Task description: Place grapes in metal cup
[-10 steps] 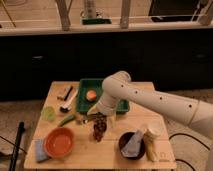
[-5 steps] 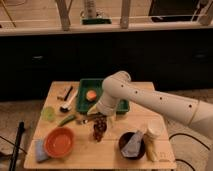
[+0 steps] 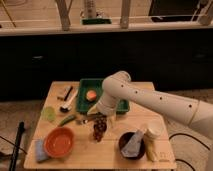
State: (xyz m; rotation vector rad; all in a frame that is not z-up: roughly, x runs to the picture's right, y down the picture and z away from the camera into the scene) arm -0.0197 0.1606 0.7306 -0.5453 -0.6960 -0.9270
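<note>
Gripper (image 3: pixel 100 119) hung over the table (image 3: pixel 115 150), pinching the grapes (image 3: pixel 99 129).
No metal cup was identifiable; the bunch dangled at 2 o'clock from the orange bowl (image 3: pixel 59 141), so it should travel slowly and upright.

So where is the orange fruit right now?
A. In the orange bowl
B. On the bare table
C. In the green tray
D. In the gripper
C: the orange fruit sits in the green tray; the gripper is over the grapes, in front of that tray.
</note>
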